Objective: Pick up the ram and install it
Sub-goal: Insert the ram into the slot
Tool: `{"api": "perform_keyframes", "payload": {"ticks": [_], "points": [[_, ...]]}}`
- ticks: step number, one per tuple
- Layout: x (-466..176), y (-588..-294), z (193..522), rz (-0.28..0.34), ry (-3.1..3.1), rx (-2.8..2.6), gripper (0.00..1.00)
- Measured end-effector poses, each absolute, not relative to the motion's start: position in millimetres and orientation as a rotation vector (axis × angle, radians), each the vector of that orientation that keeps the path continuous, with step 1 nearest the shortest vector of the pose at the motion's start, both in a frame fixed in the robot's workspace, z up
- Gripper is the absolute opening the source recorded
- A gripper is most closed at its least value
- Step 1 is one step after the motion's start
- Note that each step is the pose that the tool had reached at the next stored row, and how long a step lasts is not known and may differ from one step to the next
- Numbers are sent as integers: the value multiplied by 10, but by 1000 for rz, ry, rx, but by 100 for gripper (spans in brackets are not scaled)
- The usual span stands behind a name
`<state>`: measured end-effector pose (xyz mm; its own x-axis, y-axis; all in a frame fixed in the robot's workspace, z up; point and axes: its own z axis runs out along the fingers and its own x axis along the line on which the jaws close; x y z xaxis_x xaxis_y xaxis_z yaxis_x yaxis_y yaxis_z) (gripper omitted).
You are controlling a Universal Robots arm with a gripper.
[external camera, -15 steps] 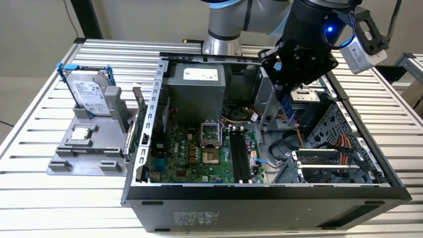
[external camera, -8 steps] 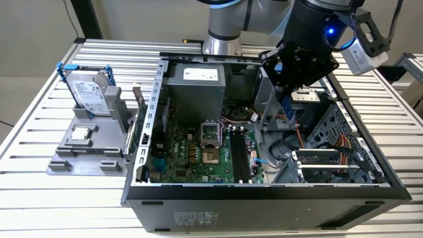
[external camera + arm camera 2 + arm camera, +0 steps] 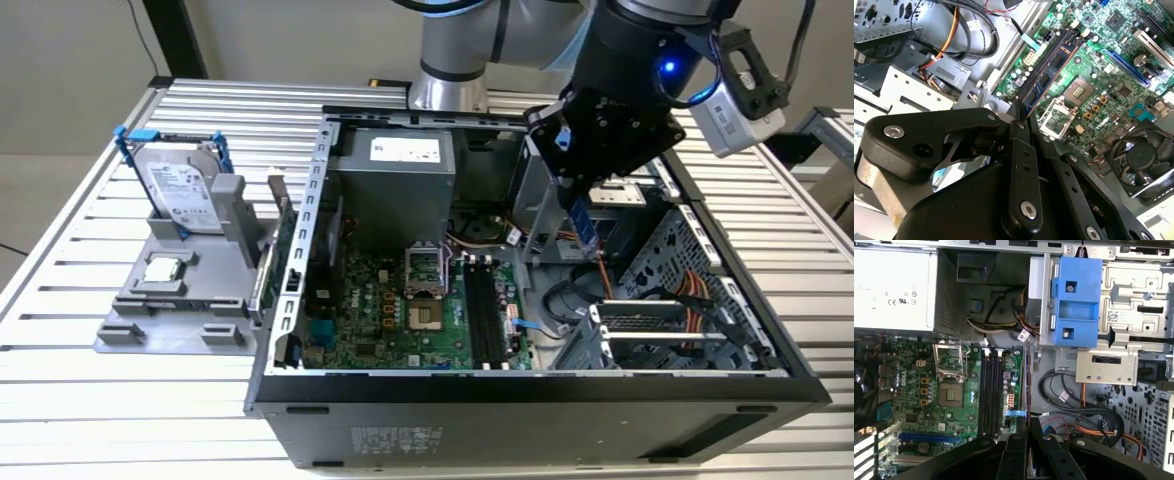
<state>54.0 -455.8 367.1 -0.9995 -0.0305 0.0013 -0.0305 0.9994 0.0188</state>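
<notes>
Pick done: gripper (image 3: 583, 192) has the ram (image 3: 585, 226) clamped between its fingers. Install not done: the motherboard's DIMM slots (image 3: 990, 390) sit empty, well apart from the fingers.

Exterior view: the arm (image 3: 467, 40) is cut off by the picture's upper edge, and the gripper (image 3: 583, 195) hides the upper end of the ram (image 3: 583, 225). Second wrist view: the fingers (image 3: 1021, 165) cover the ram's near end, and we lose part of the fan (image 3: 1141, 155) past the picture's edge. First wrist view: we see the ram edge-on, and its faces cannot be told.
</notes>
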Motion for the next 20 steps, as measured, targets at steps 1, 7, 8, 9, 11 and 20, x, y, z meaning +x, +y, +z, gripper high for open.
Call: {"api": "perform_keyframes", "payload": {"ticks": [1,7,8,9,11,20], "points": [[541,-4558,3665,-30,-3140,46,0],[536,-4558,3629,-29,-3144,29,0],[534,-4558,3623,-29,-3146,28,0],[533,-4558,3619,-29,-3147,26,0],[530,-4558,3614,-29,-3148,25,0],[513,-4558,3587,-28,-3151,17,0]]}}
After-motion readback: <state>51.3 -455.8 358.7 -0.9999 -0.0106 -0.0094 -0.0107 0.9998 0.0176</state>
